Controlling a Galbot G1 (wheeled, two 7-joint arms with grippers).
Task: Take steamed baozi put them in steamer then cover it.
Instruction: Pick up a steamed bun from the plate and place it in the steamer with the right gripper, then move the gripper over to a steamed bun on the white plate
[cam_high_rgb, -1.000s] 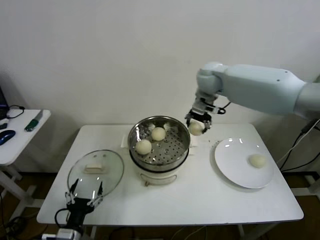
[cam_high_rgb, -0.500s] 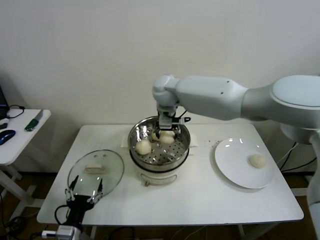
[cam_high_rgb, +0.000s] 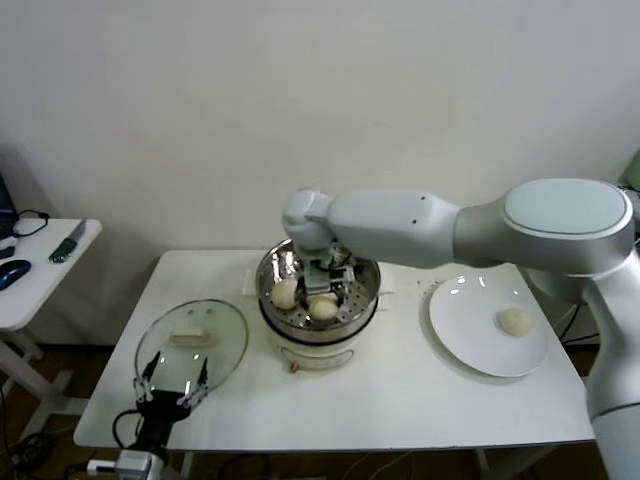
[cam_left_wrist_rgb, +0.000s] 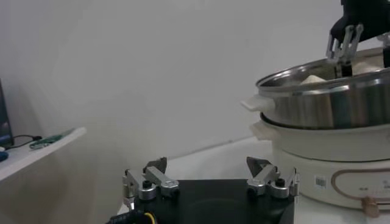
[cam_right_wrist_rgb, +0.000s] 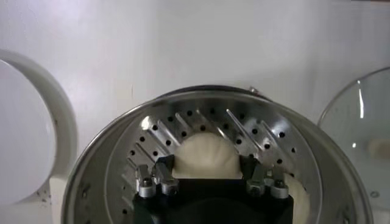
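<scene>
The right gripper (cam_high_rgb: 324, 290) held a bun (cam_right_wrist_rgb: 205, 156) in its jaws inside the steamer (cam_high_rgb: 364, 306); one bun (cam_high_rgb: 515, 321) and the lid (cam_high_rgb: 192, 342) remained.

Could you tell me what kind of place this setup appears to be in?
Probably a lab or test room staged as a kitchen: a plain white table against a bare wall, with an electric steamer, glass cover and white plate, plus a side desk carrying cables.

Shiny perforated metal steamer (cam_high_rgb: 318, 278), smooth matt dough baozi (cam_right_wrist_rgb: 205, 156), clear glass cover (cam_high_rgb: 192, 345), glossy white plate (cam_high_rgb: 470, 335)
</scene>
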